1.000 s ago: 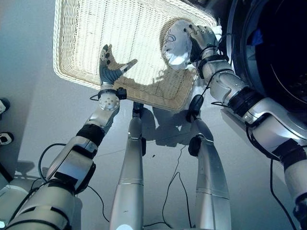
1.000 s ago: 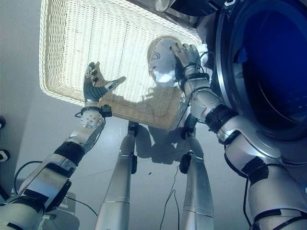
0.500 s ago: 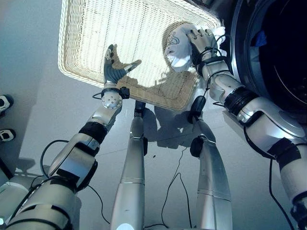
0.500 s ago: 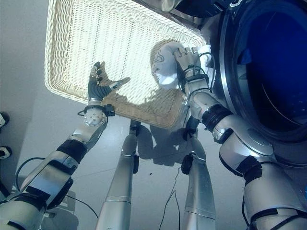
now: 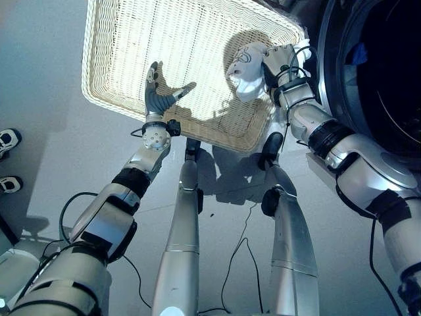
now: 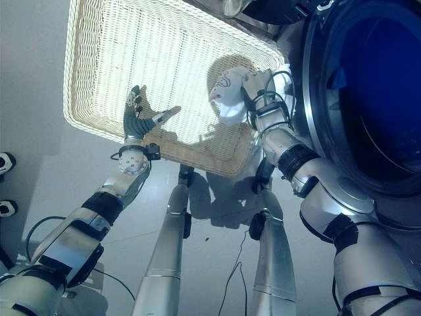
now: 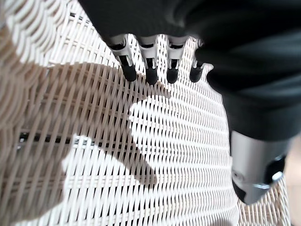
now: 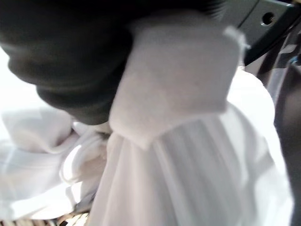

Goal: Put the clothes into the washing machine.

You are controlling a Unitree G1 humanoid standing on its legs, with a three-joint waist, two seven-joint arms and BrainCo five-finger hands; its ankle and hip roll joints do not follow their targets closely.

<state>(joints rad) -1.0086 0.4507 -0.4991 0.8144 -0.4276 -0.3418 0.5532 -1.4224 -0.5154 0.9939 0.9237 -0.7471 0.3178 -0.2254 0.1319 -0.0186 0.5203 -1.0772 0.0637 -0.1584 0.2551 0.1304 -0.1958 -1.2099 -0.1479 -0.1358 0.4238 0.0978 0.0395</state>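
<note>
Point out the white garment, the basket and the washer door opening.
Garment [image 5: 245, 66], left eye view, bunched middle.
Basket [image 5: 99, 89], left eye view, left rim.
Washer opening [image 6: 375, 99], right eye view, dark drum interior.

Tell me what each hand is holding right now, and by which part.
The right hand grips a bunched white garment by its upper edge, above the wicker basket. The left hand is open over the basket, holding nothing.

It looked like a laundry room: a big washing machine [image 6: 368, 99] stood beside a white wicker basket [image 6: 99, 66] on the floor.
</note>
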